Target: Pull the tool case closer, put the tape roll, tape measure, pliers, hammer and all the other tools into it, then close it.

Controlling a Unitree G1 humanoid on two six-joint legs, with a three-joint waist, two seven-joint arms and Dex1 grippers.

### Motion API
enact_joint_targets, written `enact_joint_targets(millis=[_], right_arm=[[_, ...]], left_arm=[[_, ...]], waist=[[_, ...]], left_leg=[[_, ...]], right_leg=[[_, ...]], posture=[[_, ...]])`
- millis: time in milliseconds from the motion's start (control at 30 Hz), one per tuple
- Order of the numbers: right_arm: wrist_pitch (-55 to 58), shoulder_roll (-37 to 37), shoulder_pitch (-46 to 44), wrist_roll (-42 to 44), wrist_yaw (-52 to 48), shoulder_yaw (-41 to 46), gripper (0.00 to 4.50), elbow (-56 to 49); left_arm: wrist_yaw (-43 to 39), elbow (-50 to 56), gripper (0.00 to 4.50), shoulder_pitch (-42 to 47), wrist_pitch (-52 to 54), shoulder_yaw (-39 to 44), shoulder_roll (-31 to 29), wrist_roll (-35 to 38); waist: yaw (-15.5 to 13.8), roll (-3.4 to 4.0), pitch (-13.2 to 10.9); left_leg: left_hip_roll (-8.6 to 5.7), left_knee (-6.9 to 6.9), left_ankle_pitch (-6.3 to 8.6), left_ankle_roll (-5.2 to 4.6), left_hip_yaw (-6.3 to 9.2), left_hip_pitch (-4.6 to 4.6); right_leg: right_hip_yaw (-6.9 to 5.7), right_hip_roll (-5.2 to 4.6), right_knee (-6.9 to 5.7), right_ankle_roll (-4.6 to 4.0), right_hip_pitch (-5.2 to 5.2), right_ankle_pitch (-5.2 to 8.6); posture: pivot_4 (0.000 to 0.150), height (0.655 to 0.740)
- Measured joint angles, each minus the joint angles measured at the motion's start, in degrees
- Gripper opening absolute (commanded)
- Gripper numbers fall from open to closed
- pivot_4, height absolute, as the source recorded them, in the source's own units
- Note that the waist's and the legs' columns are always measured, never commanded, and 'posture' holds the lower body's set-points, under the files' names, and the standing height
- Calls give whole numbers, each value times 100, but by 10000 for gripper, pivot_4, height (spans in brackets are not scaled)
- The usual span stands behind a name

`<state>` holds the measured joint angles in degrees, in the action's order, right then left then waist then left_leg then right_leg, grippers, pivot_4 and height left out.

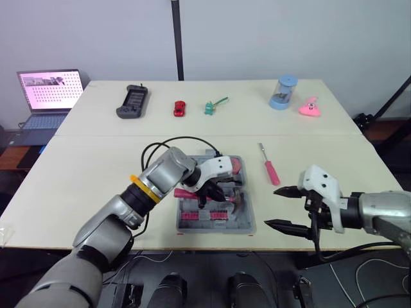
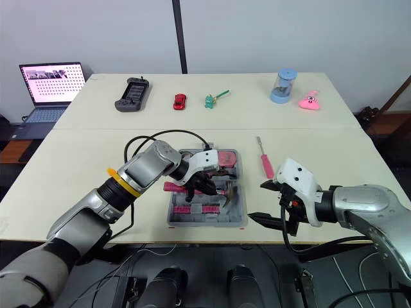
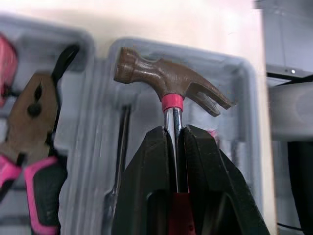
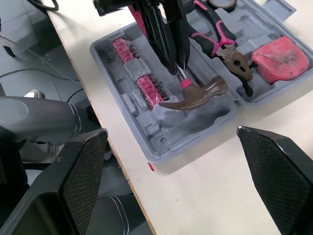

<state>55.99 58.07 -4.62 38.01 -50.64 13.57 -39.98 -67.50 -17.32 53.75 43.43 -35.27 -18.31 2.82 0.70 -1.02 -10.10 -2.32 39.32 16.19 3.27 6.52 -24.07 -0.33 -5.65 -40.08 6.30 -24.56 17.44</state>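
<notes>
Tabletop [image 1: 96,170] tool case [image 1: 249,226] has hammer [image 4: 198,95] crosswise, head rightward.

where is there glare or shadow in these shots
Left wrist view: a bright glint runs down the hammer shaft above the left pincer. Right wrist view: the tool case throws a soft shadow onto the table along its edge. Left eye view: the laptop screen glows bright.
</notes>
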Motion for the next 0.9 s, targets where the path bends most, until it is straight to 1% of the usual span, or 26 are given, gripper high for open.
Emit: enact_joint_targets(millis=[167, 500, 900], right_arm=[[9, -1, -97, 7, 100, -219, 45000, 99], [11, -18, -249, 52, 289, -404, 45000, 113], [-6, -19, -344, 49, 372, -561, 45000, 208]], left_arm=[[131, -149, 136, -54, -13, -1, 230, -100], [275, -582, 136, -116, -36, 2, 509, -154], [301, -686, 136, -115, -129, 18, 559, -161]], waist=[[-5, 0, 0], [-6, 0, 0], [-4, 1, 0]], left_leg=[[0, 0, 0, 0, 0, 0], [0, 0, 0, 0, 0, 1], [-1, 1, 0, 0, 0, 1]], right_leg=[[0, -1, 0, 0, 0, 0], [0, -1, 0, 0, 0, 0], [0, -1, -1, 0, 0, 0]], posture=[[1500, 6741], [1500, 6741], [1500, 6741]])
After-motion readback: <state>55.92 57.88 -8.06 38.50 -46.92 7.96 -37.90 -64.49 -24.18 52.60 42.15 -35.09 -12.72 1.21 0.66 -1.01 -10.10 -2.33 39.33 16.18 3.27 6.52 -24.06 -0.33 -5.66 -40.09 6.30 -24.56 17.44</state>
